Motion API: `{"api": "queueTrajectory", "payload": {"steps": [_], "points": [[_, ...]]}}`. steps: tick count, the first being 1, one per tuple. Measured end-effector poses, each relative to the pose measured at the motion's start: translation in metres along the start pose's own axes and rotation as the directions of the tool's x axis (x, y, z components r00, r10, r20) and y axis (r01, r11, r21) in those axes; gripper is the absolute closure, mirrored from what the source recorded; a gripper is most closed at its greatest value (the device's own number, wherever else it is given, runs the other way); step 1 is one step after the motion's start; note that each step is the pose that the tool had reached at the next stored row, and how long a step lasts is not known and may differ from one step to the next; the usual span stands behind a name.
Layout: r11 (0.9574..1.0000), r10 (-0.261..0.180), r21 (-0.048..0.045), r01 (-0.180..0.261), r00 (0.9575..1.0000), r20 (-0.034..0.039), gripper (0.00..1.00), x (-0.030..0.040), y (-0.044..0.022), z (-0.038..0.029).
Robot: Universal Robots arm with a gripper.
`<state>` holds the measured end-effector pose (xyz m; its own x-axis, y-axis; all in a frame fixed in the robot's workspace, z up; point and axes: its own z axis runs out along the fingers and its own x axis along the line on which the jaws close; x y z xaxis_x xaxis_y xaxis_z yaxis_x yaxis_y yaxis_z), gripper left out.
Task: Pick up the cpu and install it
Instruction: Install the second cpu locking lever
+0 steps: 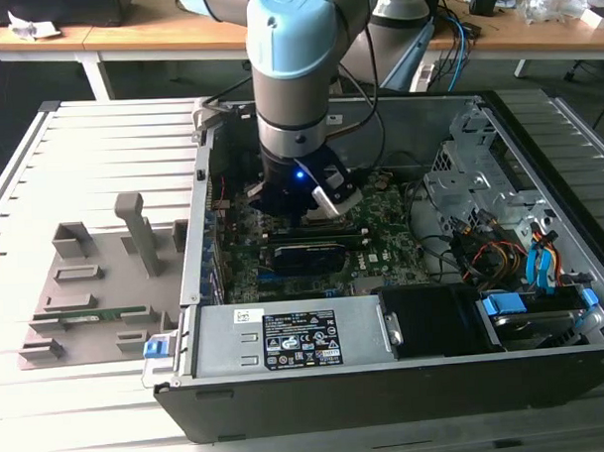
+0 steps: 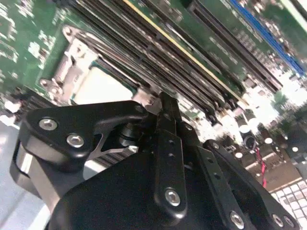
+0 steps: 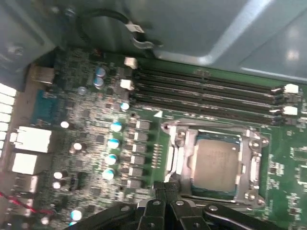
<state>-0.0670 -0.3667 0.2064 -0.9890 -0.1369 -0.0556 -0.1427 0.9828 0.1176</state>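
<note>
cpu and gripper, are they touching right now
Cannot tell. In the first wrist view the cpu sits in its socket frame, with the gripper at the frame's edge; no gap or contact shows plainly.

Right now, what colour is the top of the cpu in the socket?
Dull silvery grey; the cpu shows best in the first wrist view.

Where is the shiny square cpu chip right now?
The cpu lies flat inside the socket frame on the green motherboard, beside the long memory slots in the first wrist view, with the gripper close by it.
</note>
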Motion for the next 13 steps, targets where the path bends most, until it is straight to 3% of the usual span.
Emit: {"api": "queueTrajectory", "payload": {"steps": [3, 5, 8, 11, 13], "points": [[0.9997, -0.001, 0.0243, 0.001, 1.0, -0.0044, 0.89, -0.0185, 0.005, 0.0009], [0.9994, -0.001, 0.036, 0.002, 1.0, -0.0061, 0.89, -0.0271, 0.0084, 0.0001], [0.9986, -0.002, 0.0524, 0.002, 1.0, -0.0085, 0.89, -0.0361, 0.02, -0.0035], [0.9969, -0.002, 0.0787, 0.003, 0.9999, -0.0123, 0.89, -0.0403, 0.0317, -0.0154], [0.9945, -0.003, 0.105, 0.005, 0.9999, -0.0163, 0.89, -0.0423, 0.0365, -0.0267]]}}
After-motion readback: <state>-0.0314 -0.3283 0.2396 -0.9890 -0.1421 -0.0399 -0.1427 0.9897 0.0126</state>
